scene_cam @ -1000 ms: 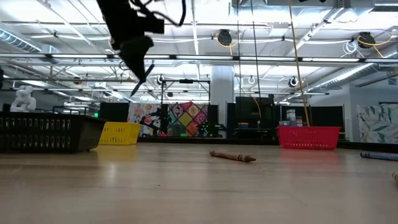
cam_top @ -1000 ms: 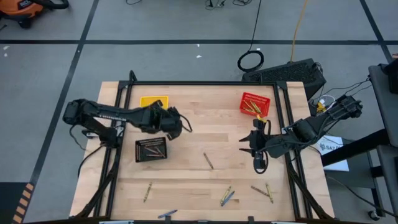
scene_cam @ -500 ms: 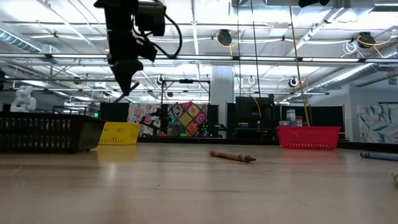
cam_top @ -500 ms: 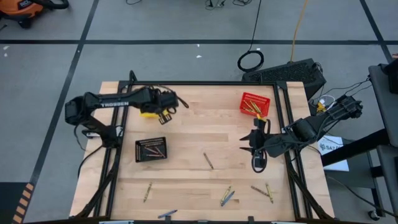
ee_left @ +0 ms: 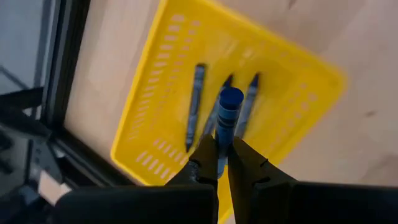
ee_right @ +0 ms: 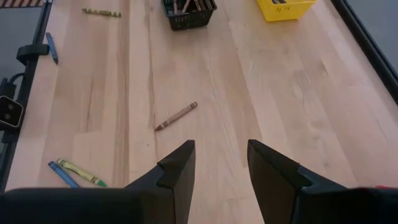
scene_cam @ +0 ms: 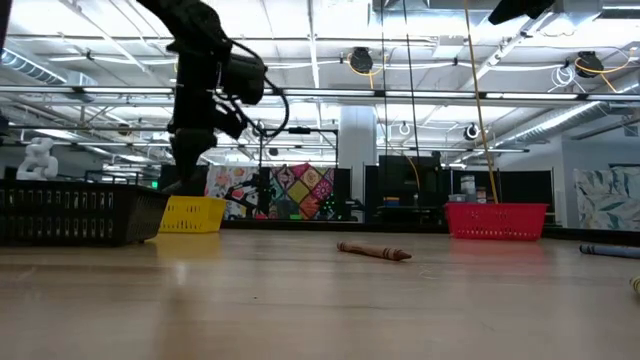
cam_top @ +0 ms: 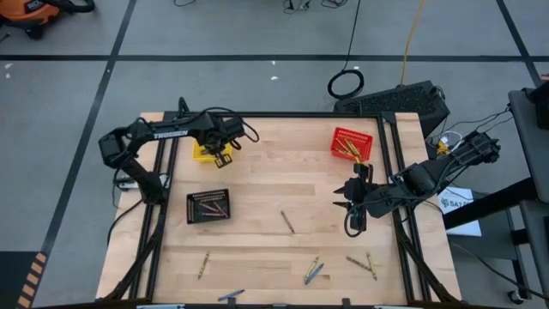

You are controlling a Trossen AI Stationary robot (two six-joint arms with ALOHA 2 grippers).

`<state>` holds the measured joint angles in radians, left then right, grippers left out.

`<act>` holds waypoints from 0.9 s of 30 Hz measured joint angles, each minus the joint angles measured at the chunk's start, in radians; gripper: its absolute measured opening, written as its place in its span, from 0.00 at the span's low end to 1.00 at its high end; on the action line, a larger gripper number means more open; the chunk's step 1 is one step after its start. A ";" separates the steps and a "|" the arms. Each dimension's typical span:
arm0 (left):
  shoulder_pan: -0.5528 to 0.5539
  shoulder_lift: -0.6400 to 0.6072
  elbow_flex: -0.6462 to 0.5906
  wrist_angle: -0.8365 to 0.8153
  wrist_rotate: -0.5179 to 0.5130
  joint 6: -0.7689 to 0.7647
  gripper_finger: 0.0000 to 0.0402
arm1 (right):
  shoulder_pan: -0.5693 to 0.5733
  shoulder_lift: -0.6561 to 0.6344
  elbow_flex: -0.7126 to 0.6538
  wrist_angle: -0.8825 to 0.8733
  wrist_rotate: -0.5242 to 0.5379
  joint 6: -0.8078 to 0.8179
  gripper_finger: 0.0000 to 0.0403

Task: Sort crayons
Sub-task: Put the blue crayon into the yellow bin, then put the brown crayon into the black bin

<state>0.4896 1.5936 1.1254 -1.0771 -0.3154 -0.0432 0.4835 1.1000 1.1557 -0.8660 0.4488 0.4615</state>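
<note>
My left gripper [ee_left: 222, 144] is shut on a blue crayon [ee_left: 229, 111] and hangs over the yellow basket [ee_left: 168, 81] at the table's far left [cam_top: 202, 154]. Three blue crayons [ee_left: 196, 93] lie on that basket's floor. A brown crayon [cam_top: 287, 221] lies flat mid-table. My right gripper [cam_top: 352, 204] stands open above the table's right side, with nothing between its fingers [ee_right: 180, 168]. My left gripper pinches the blue crayon's near part [ee_left: 222, 134] between its two fingertips. It comes steeply from above. The crayon sticks out at an angle across the fingertips, its flat free end [ee_left: 231, 97] turned up toward the wrist camera, away from the basket floor.
A black basket [cam_top: 208, 206] with brownish crayons stands near the left. A red basket [cam_top: 352, 143] with yellow-green crayons is at the far right. Loose crayons lie along the near edge [cam_top: 204, 264] [cam_top: 313, 269] [cam_top: 362, 262] [cam_top: 230, 296].
My left gripper, still shut on the blue crayon, has swung from beside the black basket toward the table's far edge and come down over the yellow basket, tipping to point more steeply down.
</note>
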 joint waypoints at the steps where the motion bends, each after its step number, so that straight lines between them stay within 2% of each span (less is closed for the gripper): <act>1: 0.003 0.005 -0.006 0.000 -0.010 0.001 0.02 | 0.000 0.000 0.000 0.000 0.000 -0.001 0.33; 11: 0.033 0.010 -0.015 0.015 -0.018 0.033 0.17 | 0.000 0.000 0.000 0.000 0.000 -0.029 0.33; 23: 0.016 0.010 -0.015 0.013 -0.023 0.031 0.19 | -0.007 0.000 0.000 0.000 0.006 -0.167 0.33; 27: -0.011 0.010 -0.015 -0.001 -0.019 0.030 0.19 | -0.030 0.000 0.000 0.000 0.103 -0.175 0.33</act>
<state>0.4788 1.6035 1.1103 -1.0784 -0.3341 -0.0132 0.4534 1.1000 1.1555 -0.8658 0.5517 0.2861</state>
